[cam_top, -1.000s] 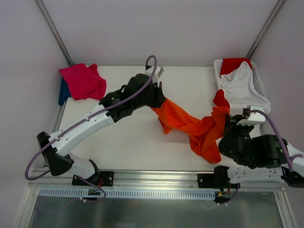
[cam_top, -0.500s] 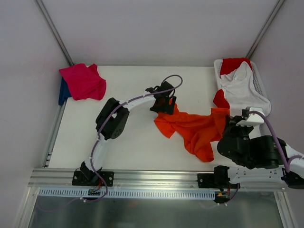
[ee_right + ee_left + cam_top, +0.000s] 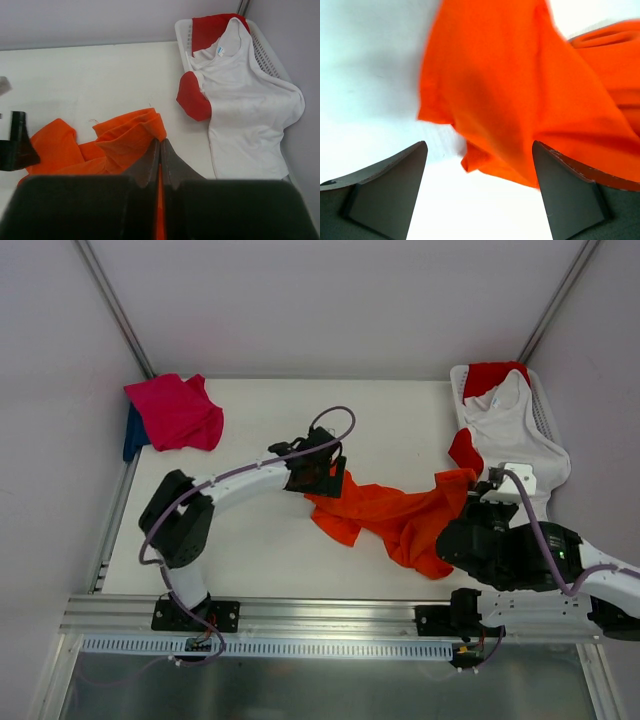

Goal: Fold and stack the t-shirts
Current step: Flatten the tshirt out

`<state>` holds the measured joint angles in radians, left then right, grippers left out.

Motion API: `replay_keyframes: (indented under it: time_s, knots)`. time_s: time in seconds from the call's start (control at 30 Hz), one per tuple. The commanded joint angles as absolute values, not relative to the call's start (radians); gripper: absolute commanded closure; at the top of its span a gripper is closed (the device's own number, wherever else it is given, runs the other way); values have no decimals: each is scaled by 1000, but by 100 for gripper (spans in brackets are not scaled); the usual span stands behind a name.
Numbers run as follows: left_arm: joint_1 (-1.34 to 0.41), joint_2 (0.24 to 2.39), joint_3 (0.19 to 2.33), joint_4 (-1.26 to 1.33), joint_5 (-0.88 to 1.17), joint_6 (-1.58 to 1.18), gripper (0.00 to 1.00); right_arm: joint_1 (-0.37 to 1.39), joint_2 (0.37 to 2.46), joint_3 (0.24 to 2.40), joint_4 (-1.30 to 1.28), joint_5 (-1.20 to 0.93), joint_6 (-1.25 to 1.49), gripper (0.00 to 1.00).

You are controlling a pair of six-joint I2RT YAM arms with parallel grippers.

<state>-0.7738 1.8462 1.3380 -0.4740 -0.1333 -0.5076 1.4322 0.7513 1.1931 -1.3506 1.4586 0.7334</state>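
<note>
- Orange t-shirt (image 3: pixel 395 515) lies crumpled on the surface (image 3: pixel 400 420), its long axis going left to right between both arms.
- Right end effector (image 3: pixel 160 148) pinches its right edge; left end effector (image 3: pixel 475 150) is spread wide, just over its left end.

Blue t-shirt (image 3: pixel 129 438) — mostly beneath magenta t-shirt (image 3: pixel 176 410)
</note>
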Motion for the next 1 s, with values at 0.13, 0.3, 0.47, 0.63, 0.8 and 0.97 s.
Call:
replay_keyframes:
  time_s: [0.13, 0.3, 0.47, 0.63, 0.8, 0.97]
  knots:
    - [-781, 1417, 1056, -126, -232, -525, 13, 1396, 844, 1206, -1516, 1528, 762, 99]
    - [-778, 1293, 864, 75, -134, -575, 13, 1365, 856, 1204, -1516, 1505, 781, 99]
    - [-778, 1227, 601, 331, -40, -701, 15, 1353, 819, 1181, -1516, 1496, 808, 99]
    - [-778, 1241, 418, 581, -100, -844, 19, 1348, 848, 1177, -1516, 1476, 816, 100]
    - [-779, 1304, 402, 618, -193, -920, 21, 1347, 880, 1180, -1516, 1454, 816, 100]
    - [-781, 1367, 417, 641, -288, -991, 21, 1347, 877, 1170, -1516, 1440, 824, 99]
